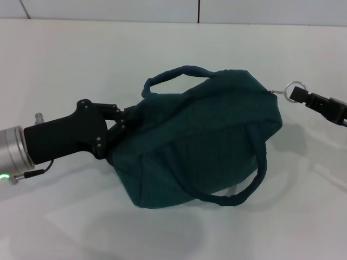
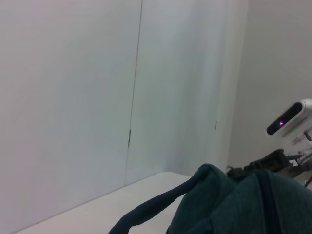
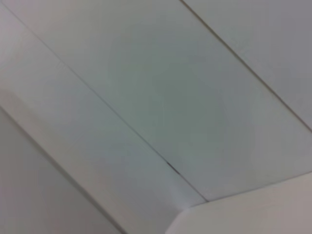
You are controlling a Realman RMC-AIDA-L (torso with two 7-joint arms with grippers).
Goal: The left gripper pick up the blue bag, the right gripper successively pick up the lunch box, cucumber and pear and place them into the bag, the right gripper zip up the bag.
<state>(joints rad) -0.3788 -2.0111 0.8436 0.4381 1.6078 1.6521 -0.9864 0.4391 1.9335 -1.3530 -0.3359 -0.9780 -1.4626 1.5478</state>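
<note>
Gripping the left end of the blue bag point(image 1: 206, 141), the left claw point(image 1: 126, 120) has its black fingers closed on the fabric there, just below one loop handle point(image 1: 173, 76). The bag lies bulging on the white tabletop point(image 1: 81, 59), mouth closed along the top, second handle point(image 1: 246, 184) draped over its near side. At the bag's right end the metal ring pull point(image 1: 295, 91) stands out from the zipper. The right claw point(image 1: 312, 99) reaches in from the right edge and has the ring pinched at its tip, fingers closed on it. Lunch box, cucumber and pear do not show in any view. The left wrist view shows the teal fabric point(image 2: 234, 204), a handle point(image 2: 156, 207) and the wall. The right wrist view shows only wall panels and a tabletop corner point(image 3: 258, 214).
</note>
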